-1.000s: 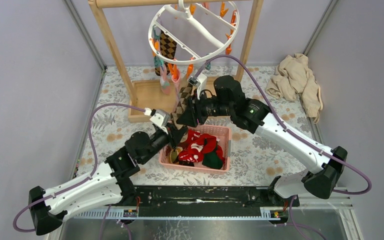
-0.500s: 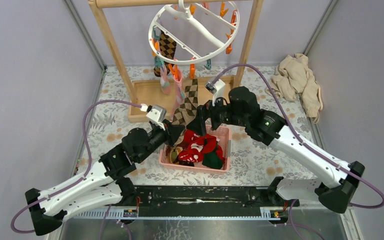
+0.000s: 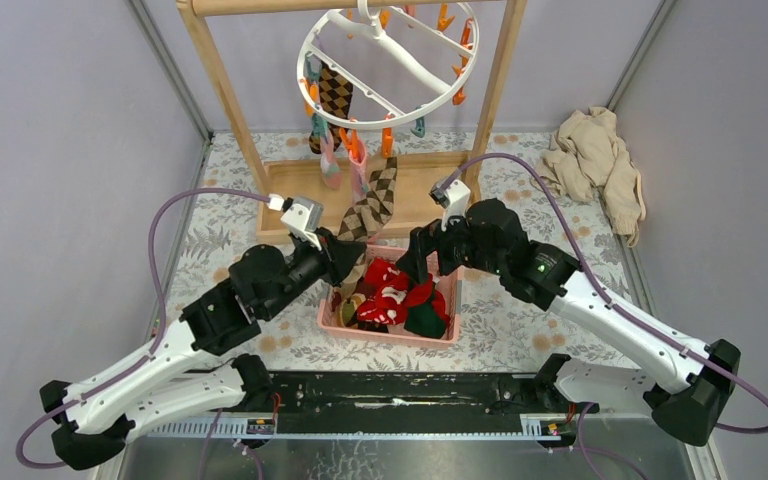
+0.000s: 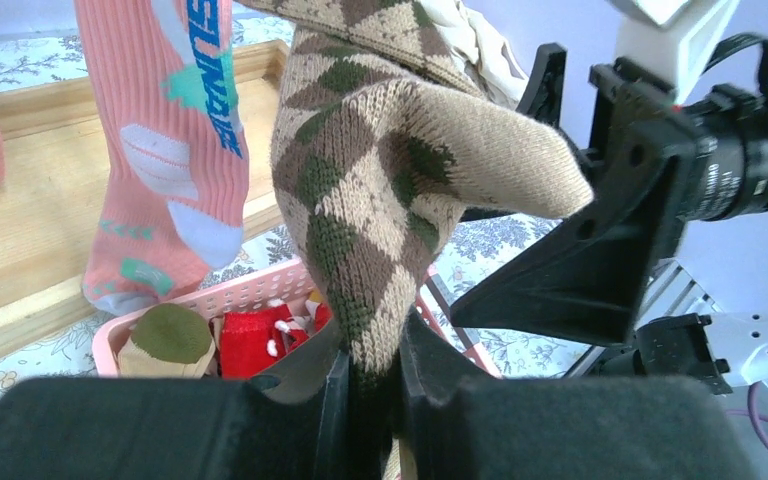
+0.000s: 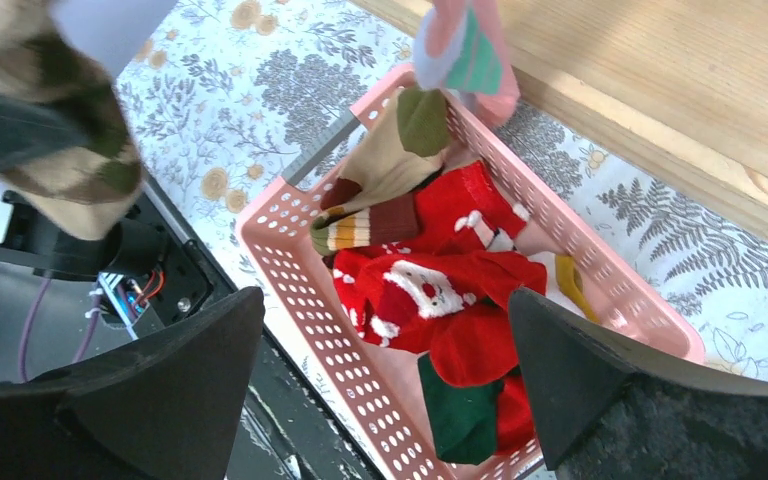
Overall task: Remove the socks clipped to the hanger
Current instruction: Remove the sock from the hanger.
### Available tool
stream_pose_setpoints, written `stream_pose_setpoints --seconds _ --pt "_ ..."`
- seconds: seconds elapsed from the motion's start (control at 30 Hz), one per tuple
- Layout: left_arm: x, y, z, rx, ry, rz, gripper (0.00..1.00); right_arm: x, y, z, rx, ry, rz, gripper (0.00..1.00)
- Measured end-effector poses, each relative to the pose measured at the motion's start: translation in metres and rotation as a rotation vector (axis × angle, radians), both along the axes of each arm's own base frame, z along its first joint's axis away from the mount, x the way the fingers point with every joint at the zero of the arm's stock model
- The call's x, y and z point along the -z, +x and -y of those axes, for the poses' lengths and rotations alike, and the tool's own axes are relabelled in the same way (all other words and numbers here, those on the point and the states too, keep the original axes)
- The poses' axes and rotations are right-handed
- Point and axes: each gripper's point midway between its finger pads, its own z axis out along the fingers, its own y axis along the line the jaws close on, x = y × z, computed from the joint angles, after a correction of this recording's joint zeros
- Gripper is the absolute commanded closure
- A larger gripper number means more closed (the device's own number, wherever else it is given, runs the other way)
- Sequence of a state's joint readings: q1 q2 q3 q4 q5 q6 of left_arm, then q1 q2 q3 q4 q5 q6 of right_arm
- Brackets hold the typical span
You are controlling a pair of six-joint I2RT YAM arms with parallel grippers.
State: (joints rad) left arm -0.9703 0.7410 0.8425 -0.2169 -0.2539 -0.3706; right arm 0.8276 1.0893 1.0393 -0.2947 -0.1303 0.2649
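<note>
Table (image 3: 560, 310), floral-patterned cover, both arms reaching in from the near edge. Wooden rack (image 3: 222, 75) stands at the far side, its flat base on the table.

The hanger (image 3: 397, 50) hangs from the rack's top bar, ring tilted, with orange and teal clips around the rim. A few socks hang on its left and near side, including a dark checked one (image 3: 335, 92).

Beige cloth heap (image 3: 595, 165) sits far right, well apart from everything else.

Pink basket (image 3: 390, 335) is near centre, between the two grippers. It holds red socks (image 5: 430, 290) with white Santa marks, a dark green one (image 5: 460, 410), and a beige one with brown stripes.

Brown-beige argyle sock (image 3: 372, 205) runs slantwise from the clips at the near edge of the ring down to the left gripper (image 3: 345, 262). Whether a clip bites its upper end cannot be told.

In the left wrist view, the left gripper (image 4: 370, 375) is clamped on the lower part of the argyle sock (image 4: 380, 190), fingers pressed to the knit on both sides and the toe folded over to the right. A pink sock (image 4: 160, 150) with teal lettering hangs just beside it on the left, above the rack base.

Right gripper (image 3: 415, 262) hovers over the far right part of the basket. In the wrist view (image 5: 385, 300) its jaws are spread wide, nothing between them, with the basket rim (image 5: 360, 330) below.
</note>
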Motion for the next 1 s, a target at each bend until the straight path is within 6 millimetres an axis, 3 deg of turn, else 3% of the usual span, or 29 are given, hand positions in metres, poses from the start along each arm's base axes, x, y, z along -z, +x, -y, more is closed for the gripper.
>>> stream_pose_setpoints --seconds 0.13,0.4,0.63,0.87,1.0 --pt "-0.007 -0.004 -0.004 0.002 -0.012 -0.009 0.79 0.006 0.003 0.006 0.030 -0.013 -0.002 0.04" --pt "-0.010 -0.012 -0.014 -0.005 -0.039 -0.033 0.79 -0.019 0.022 0.023 0.127 0.026 0.048 0.17" --pt "-0.008 -0.014 -0.017 -0.009 -0.045 -0.050 0.78 -0.084 0.059 0.034 0.233 0.144 0.162 0.31" --pt "-0.008 -0.015 -0.019 -0.015 -0.047 -0.053 0.78 -0.149 0.077 0.015 0.187 0.273 0.328 0.37" --pt "-0.006 -0.014 -0.018 -0.017 -0.046 -0.059 0.78 -0.165 0.084 0.000 0.143 0.318 0.384 0.39"
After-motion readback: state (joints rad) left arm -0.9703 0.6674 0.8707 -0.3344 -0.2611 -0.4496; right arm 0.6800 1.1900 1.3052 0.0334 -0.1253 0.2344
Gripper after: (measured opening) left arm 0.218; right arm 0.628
